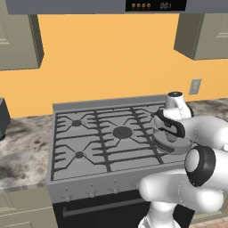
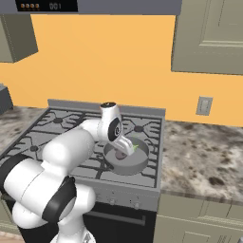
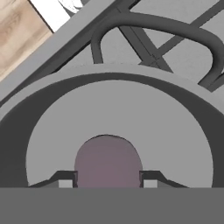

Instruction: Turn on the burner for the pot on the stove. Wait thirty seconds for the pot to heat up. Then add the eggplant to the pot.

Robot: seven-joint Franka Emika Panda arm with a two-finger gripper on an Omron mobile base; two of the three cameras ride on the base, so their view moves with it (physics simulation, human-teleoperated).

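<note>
Eggplant apparently between claw fingertips

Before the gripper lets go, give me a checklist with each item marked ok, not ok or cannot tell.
1. Eggplant sits between the fingertips of the gripper: ok.
2. Gripper is over the inside of the pot, within the rim: ok.
3. Pot rests on the stove grates, front right: ok.
4. Burner lit under the pot: cannot tell, the pot hides it.
5. Eggplant touching the pot floor: cannot tell.
</note>
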